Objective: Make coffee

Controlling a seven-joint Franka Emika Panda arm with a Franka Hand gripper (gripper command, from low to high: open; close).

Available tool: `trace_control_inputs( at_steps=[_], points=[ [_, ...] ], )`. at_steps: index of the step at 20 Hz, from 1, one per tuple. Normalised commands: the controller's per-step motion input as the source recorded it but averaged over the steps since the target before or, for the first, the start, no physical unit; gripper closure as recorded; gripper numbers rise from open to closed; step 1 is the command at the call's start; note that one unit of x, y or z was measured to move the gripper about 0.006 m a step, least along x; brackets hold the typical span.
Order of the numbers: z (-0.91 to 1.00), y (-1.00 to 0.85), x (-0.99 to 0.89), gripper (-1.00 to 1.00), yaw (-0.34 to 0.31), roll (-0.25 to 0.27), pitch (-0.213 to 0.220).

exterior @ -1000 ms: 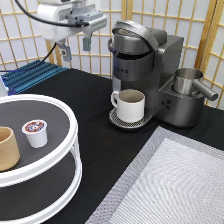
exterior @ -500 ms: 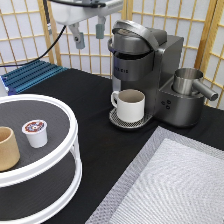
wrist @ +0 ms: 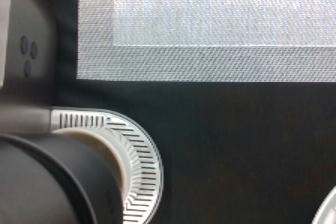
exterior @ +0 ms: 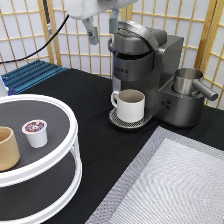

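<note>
The robot's two-finger gripper (exterior: 102,28) hangs at the exterior view's top, just above the closed lid of the dark grey single-serve coffee machine (exterior: 145,70), its fingers (exterior: 91,33) spread wide apart with nothing between them. The small white plastic coffee pod with its brown-and-red foil top (exterior: 35,132) stands upright on the upper shelf of the round white two-tier stand (exterior: 70,150) at the exterior view's left, well apart from the gripper and beside a tan handleless cup (exterior: 7,148). A white handled mug (exterior: 130,104) sits on the machine's drip tray. Open black surface (exterior: 97,145) lies between stand and machine; a grey woven mat (exterior: 175,185) fills the bottom right, its edge near the tray
</note>
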Motion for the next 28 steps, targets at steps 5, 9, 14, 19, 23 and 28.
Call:
trace_control_inputs(
  at_steps=[5, 9, 14, 19, 23, 28],
  points=[
    [0.19, 0.28, 0.20, -1.00, -0.018, 0.040, 0.076],
    [0.33, 0.41, 0.10, -1.00, -0.003, 0.026, 0.084],
    [0.41, 0.45, 0.24, -1.00, -0.004, 0.025, 0.093],
    [0.60, 0.47, 0.37, -1.00, -0.029, 0.004, 0.091],
    [0.51, 0.55, 0.38, -1.00, -0.057, -0.005, 0.103],
    [0.32, 0.66, 0.42, -1.00, -0.055, -0.040, 0.137]
  ],
)
